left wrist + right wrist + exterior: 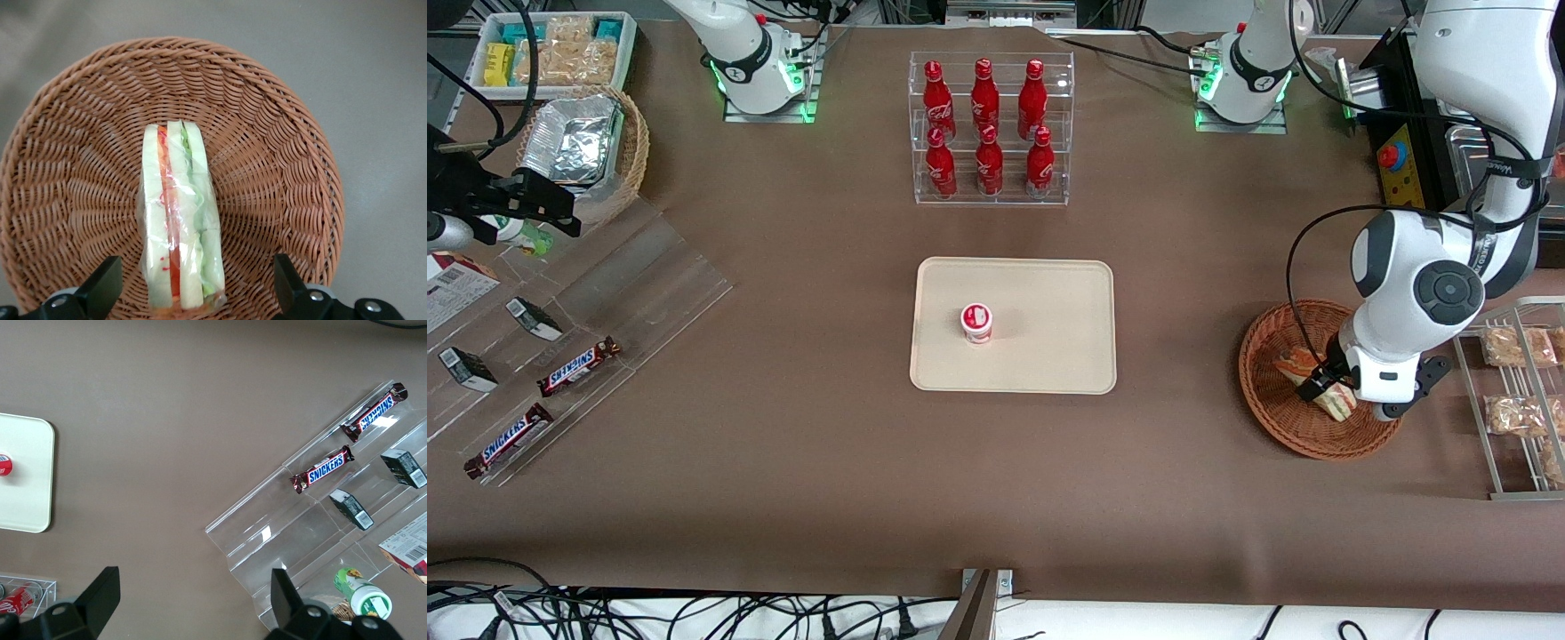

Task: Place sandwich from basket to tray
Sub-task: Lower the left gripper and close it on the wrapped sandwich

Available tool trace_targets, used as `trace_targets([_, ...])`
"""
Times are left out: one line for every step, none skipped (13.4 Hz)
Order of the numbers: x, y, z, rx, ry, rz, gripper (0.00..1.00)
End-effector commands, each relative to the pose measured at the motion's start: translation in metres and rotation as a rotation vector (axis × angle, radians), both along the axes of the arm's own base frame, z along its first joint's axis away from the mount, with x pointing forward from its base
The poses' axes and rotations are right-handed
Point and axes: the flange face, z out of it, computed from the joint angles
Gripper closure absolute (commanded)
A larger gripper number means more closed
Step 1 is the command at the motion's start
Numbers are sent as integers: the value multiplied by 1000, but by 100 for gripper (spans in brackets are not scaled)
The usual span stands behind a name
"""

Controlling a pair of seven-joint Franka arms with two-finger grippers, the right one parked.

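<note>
The sandwich is a wrapped wedge of white bread with green, red and orange layers, lying in the reddish-brown wicker basket. My gripper hangs low over the basket, open, one finger on each side of the sandwich with a gap to the wrap on both. From the front, the gripper is above the basket at the working arm's end of the table, with the sandwich partly hidden under it. The cream tray lies mid-table, with a small red-and-white cup on it.
A clear rack of red bottles stands farther from the front camera than the tray. A metal rack with bagged beige snacks sits beside the basket. Snickers bars on clear shelving and a tan basket with foil containers lie toward the parked arm's end.
</note>
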Motion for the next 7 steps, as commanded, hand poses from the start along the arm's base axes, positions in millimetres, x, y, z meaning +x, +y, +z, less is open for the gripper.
trace_targets([2, 0, -15, 14, -4, -7, 0])
trace_targets([2, 0, -18, 14, -2, -13, 0])
trace_targets([1, 2, -23, 17, 6, -19, 0])
trace_targets([1, 3, -25, 34, 10, -36, 0])
trace_targets([-1, 5, -33, 47, 25, -49, 0])
trace_targets([-2, 5, -38, 48, 33, -52, 0])
trace_targets([-2, 5, -39, 48, 36, -56, 0])
